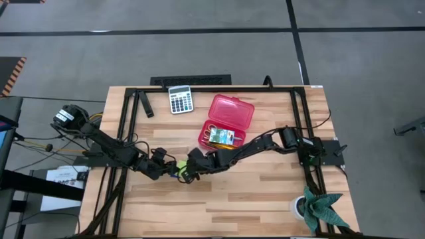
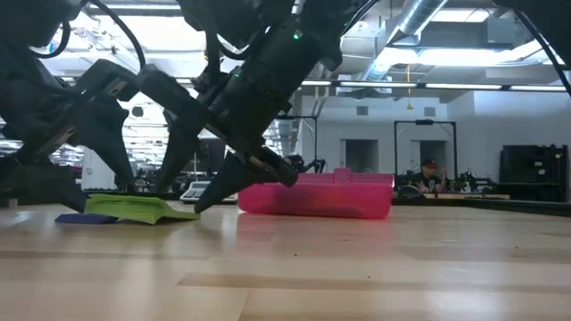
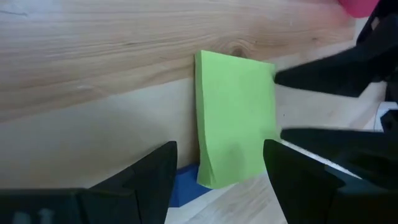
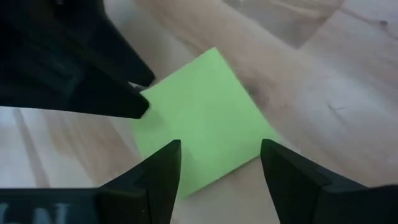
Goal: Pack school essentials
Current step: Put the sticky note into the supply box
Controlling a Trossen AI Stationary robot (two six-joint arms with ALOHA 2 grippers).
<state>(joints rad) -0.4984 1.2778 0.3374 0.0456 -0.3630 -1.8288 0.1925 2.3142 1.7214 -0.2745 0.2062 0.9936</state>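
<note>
You have both claws converged on the lime-green sticky-note pad (image 1: 180,167), which lies flat on the bare wood of the table (image 1: 265,199), in front of the open red case (image 1: 226,119) and well apart from it; the left gripper (image 1: 169,167) comes at the pad from one side and the right gripper (image 1: 191,171) from the other, fingertips of each near the pad's opposite edges, so neither arm is clearly the nearer; in the left wrist view the pad (image 3: 236,124) sits straight ahead between that claw's own fingers, its long axis running away from the camera, with the right arm's fingers crowding its far edge; in the right wrist view the pad (image 4: 199,134) lies turned corner-on to that claw, so its edges are not square to the jaws; both claws stand part open and hold nothing; from the low view the pad (image 2: 138,208) rests on the tabletop with a blue scrap (image 2: 85,218) beside it, and you cannot tell whether any fingertip actually touches it; judge the next move as one claw yielding while the other closes across the pad's short width.
</note>
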